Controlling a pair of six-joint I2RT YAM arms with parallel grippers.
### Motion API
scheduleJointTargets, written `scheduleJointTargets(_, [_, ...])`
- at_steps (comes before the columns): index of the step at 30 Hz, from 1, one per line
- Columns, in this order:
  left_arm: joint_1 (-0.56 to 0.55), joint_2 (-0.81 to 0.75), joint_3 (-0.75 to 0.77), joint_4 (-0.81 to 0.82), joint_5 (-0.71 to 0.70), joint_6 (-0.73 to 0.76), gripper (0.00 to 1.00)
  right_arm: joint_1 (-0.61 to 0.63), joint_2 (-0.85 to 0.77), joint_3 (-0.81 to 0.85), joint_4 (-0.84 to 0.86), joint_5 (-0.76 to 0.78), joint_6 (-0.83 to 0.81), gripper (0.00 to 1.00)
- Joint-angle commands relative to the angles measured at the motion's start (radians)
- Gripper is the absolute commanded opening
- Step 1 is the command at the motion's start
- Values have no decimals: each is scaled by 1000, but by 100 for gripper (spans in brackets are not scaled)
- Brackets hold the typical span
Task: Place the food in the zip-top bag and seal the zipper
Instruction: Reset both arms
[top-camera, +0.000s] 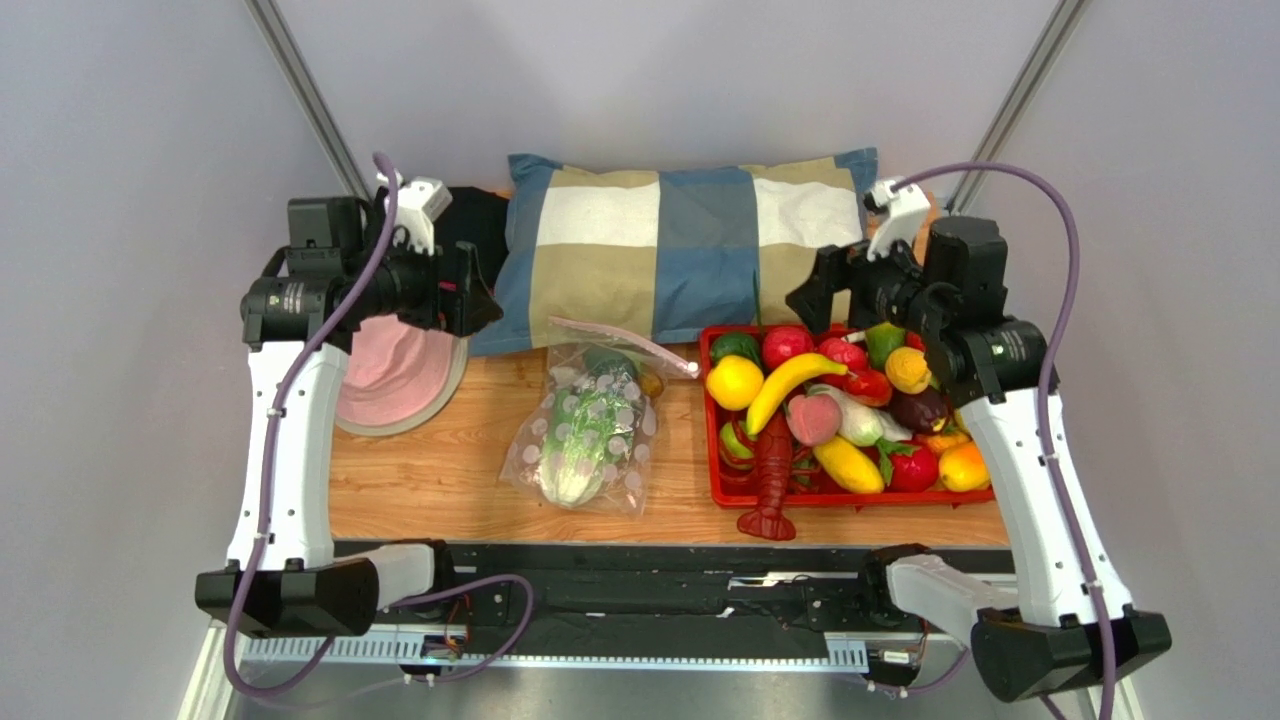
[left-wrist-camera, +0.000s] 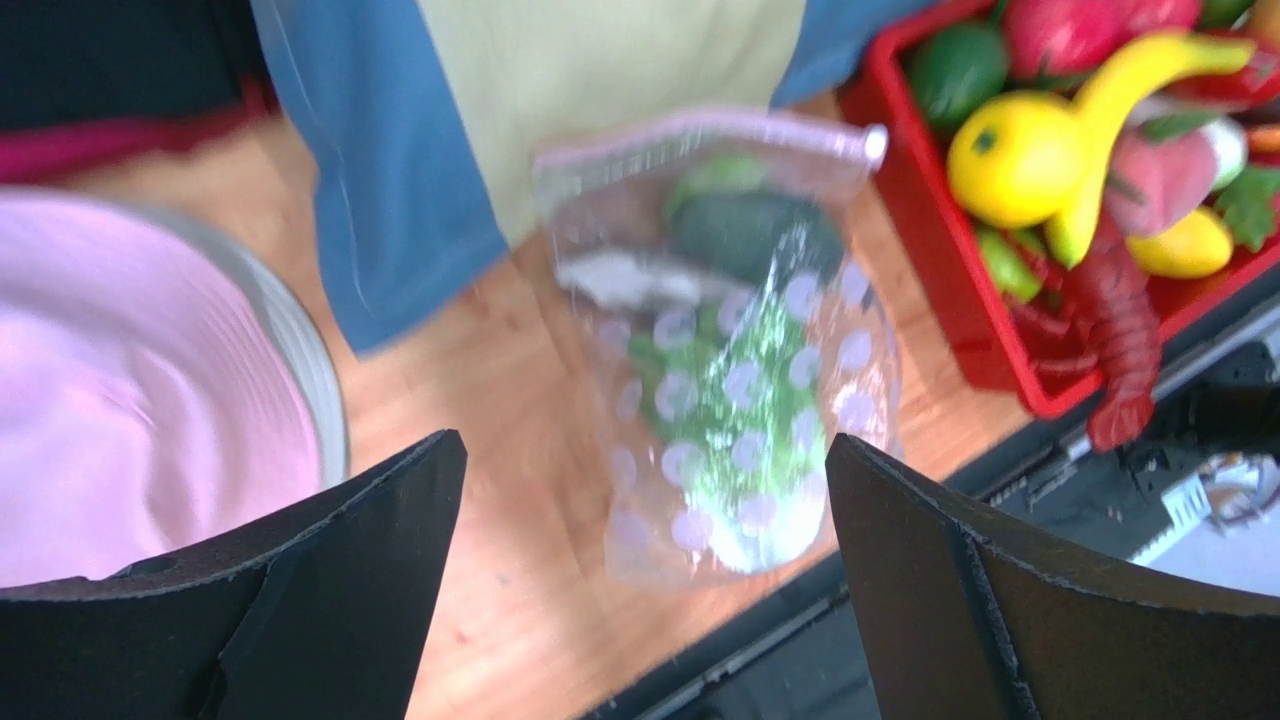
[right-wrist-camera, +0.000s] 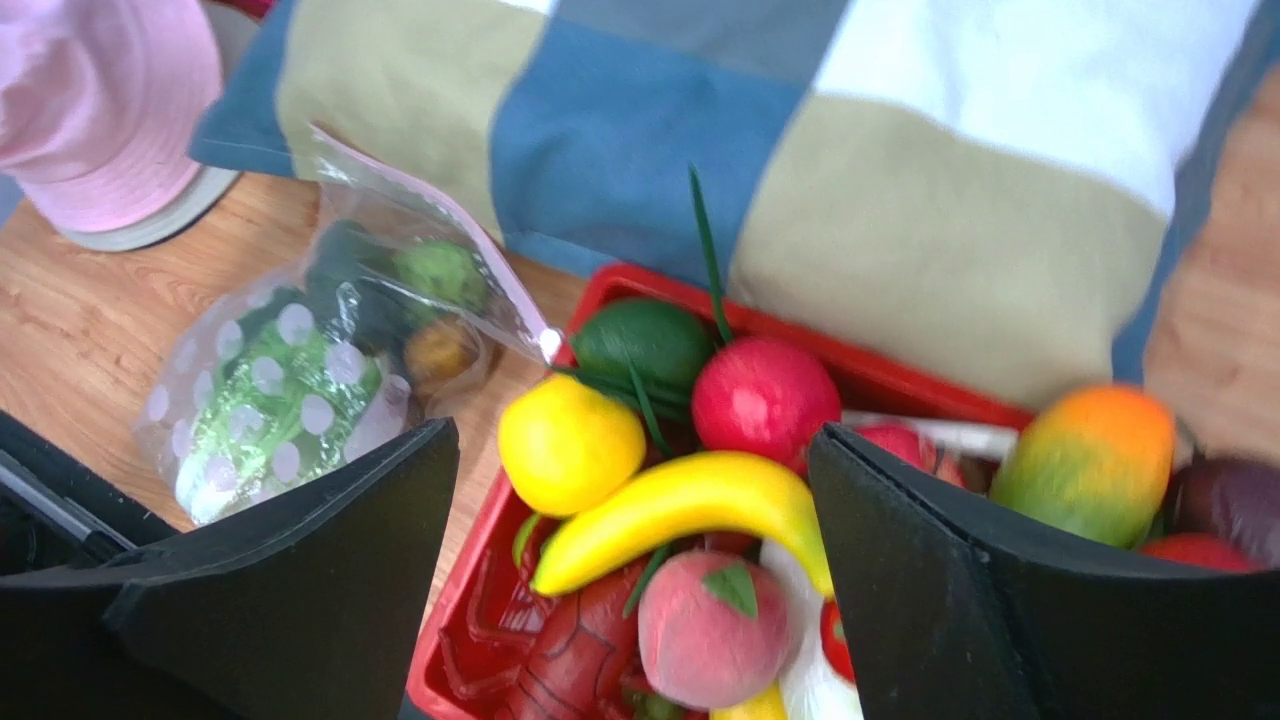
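The zip-top bag (top-camera: 586, 435), floppy, slick and probably light even with the lettuce (left-wrist-camera: 736, 435) and avocado (left-wrist-camera: 751, 233) inside, lies on the bench (top-camera: 436, 465) left of the red tray (top-camera: 718, 450), best pinched along its far zipper (top-camera: 624, 342), while the left end effector (left-wrist-camera: 643, 443) and right end effector (right-wrist-camera: 634, 432) both hang wide and empty.

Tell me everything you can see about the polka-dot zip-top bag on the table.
The zip-top bag is clear, floppy plastic with pale dots. It lies on the wooden table just left of the red tray. Its pinkish zipper end reaches the checked pillow's edge. Inside are leafy lettuce, a dark avocado and a small orange-brown fruit. Whether it is sealed is unclear.
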Motion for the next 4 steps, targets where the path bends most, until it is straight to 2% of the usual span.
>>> scheduleJointTargets(1, [0, -75, -99, -69, -46, 37, 99, -62, -125, -120, -19, -1, 67, 91])
scheduleJointTargets(4, [1, -89, -94, -81, -66, 36, 99, -66, -174, -142, -22, 13, 78, 91])
